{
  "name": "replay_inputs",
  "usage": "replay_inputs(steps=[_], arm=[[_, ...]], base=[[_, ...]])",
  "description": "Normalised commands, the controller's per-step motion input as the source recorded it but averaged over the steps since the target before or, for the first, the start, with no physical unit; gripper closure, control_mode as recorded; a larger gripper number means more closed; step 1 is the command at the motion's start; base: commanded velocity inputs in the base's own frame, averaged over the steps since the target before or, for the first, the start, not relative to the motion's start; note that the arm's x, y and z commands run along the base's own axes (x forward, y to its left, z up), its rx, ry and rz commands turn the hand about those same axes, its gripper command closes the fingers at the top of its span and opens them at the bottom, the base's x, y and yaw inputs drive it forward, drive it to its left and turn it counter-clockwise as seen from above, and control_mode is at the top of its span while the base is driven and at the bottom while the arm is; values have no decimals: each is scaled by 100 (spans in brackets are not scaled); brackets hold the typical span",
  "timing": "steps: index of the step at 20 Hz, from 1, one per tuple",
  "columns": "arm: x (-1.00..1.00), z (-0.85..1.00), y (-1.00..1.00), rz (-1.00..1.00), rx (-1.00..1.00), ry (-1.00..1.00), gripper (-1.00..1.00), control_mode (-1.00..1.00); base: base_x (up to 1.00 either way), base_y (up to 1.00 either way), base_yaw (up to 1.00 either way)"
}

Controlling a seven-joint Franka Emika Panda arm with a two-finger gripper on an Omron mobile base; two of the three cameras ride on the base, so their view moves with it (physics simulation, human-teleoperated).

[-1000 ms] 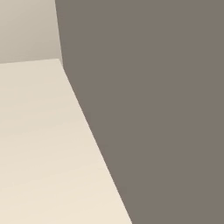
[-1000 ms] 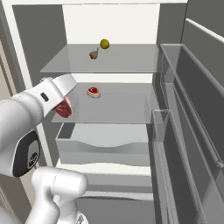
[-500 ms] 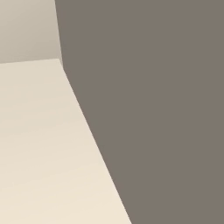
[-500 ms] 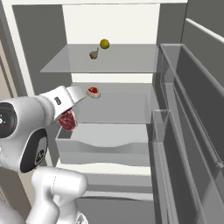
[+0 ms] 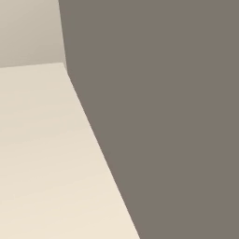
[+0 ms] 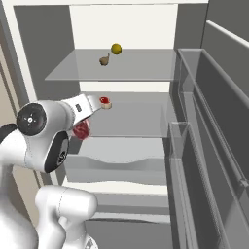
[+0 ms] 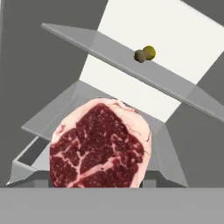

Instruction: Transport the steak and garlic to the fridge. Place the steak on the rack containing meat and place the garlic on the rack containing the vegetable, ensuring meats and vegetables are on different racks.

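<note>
Nearest to the hand camera, the steak [image 7: 99,146] stands on edge, its red marbled face toward the lens and its pale fat rim [image 7: 146,131] along the top and right. Its lower edge sits down where the claw's tips are, so the claw has hold of it, jaws spread wide, across the meat's width. From the right base camera the same steak [image 6: 81,130] hangs under the end of the white arm [image 6: 46,131], in front of the left part of the open fridge [image 6: 121,92], level with the front edge of the middle glass shelf [image 6: 131,121].

Below the shelf lies a grey drawer [image 6: 116,163]. On the middle shelf, further in, a small red-and-white piece of food [image 6: 105,101] lies just beyond the arm's tip. Above, on the upper glass shelf [image 6: 131,68], a brownish item [image 6: 104,60] rests near a yellow-green round one [image 6: 116,48], the two apart. The door racks [image 6: 209,146] stand open at the right. The left base camera faces a flat dark grey panel [image 5: 163,116] beside a cream surface [image 5: 46,163].
</note>
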Motion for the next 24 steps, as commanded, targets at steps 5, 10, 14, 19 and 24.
replay_inputs(steps=[5, 10, 14, 19, 24], arm=[[35, -31, -1, -1, 11, 1, 100, -100], [80, -25, -3, -3, 11, 3, 100, -100], [83, -8, 0, -4, 9, 18, 100, -100], [37, -13, -4, -1, 4, 17, 100, -100], [19, -22, -17, 0, 1, 6, 100, -100]], base=[[0, 0, 0], [0, 0, 0], [0, 0, 0], [0, 0, 0], [0, 0, 0]])
